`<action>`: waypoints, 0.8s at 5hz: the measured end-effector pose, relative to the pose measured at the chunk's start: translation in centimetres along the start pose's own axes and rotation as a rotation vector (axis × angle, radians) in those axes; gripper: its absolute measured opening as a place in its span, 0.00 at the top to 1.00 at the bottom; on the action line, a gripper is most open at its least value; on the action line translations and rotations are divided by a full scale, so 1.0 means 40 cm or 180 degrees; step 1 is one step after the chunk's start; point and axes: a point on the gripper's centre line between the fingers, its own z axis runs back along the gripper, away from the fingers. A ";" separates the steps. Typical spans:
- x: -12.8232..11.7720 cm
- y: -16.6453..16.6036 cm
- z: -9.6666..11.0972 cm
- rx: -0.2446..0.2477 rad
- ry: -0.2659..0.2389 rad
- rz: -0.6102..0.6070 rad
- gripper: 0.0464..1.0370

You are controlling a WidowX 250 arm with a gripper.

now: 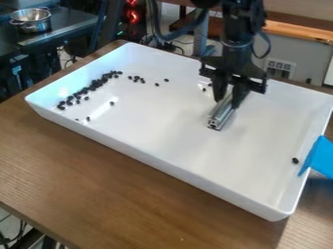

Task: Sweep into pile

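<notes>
Black beans (96, 84) lie mostly in a strip near the left end of the tray (162, 164), others scattered inside it; the pincer (229, 100) pinches a metal bar (221, 115) near the tray's middle.

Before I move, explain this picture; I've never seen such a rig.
The one picture comes from a fixed camera looking down at a slant. The black machine at the top is a robot arm; its gripper holds a silver metal bar in the white tray, which sits on a wooden table. The small dark pieces are for sweeping: most form a band toward the tray's left side, a few lie scattered, and one is near the blue object at the right rim.
</notes>
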 end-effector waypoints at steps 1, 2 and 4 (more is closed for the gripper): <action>0.006 0.111 -0.008 -0.0017 0.0143 0.0251 0.70; 0.001 0.230 -0.011 -0.0070 0.0264 0.0503 0.70; 0.002 0.350 -0.002 -0.0127 0.0327 0.0912 0.70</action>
